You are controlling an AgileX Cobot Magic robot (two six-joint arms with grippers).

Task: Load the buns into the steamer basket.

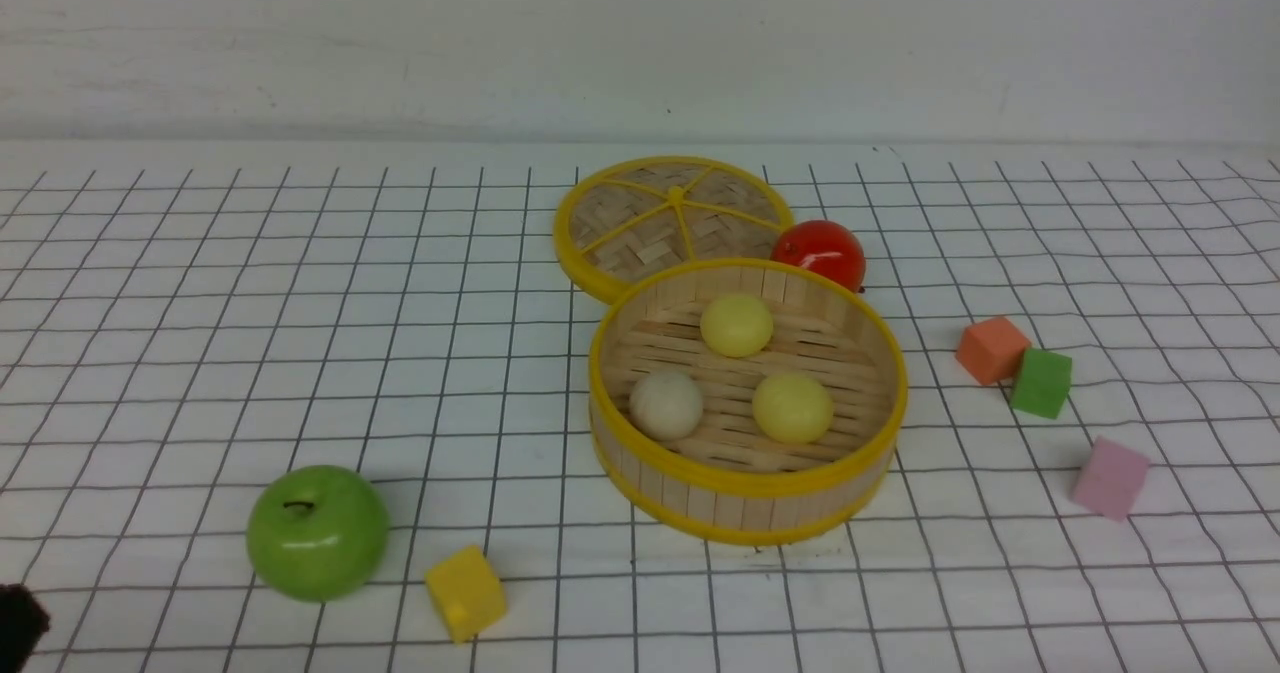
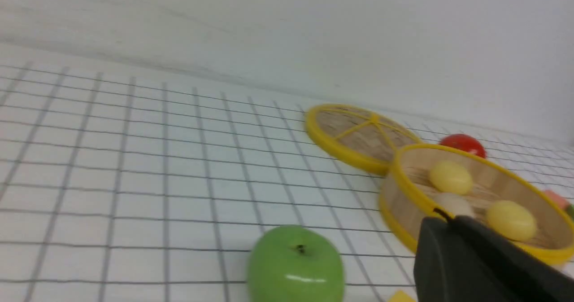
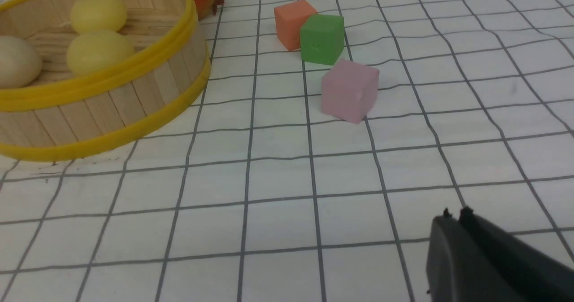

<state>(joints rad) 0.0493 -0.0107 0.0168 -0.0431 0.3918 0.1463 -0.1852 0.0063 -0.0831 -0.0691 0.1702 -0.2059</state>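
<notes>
The steamer basket [image 1: 745, 498] stands at the table's middle. Inside it lie all three buns: a cream-white one [image 1: 666, 404] at front left, a pale yellow one [image 1: 792, 407] at front right, and a pale yellow one [image 1: 736, 325] at the back. The basket also shows in the left wrist view [image 2: 406, 203] and the right wrist view [image 3: 112, 91]. My left gripper [image 2: 448, 219] is shut and empty, raised at the near left; only a dark tip of it [image 1: 18, 621] shows in the front view. My right gripper [image 3: 454, 216] is shut and empty above bare cloth, out of the front view.
The flat woven lid [image 1: 672, 218] lies behind the basket, a red tomato [image 1: 820, 252] beside it. A green apple [image 1: 317, 531] and yellow cube [image 1: 465, 591] sit at the near left. Orange [image 1: 991, 349], green [image 1: 1041, 382] and pink [image 1: 1110, 477] cubes lie to the right.
</notes>
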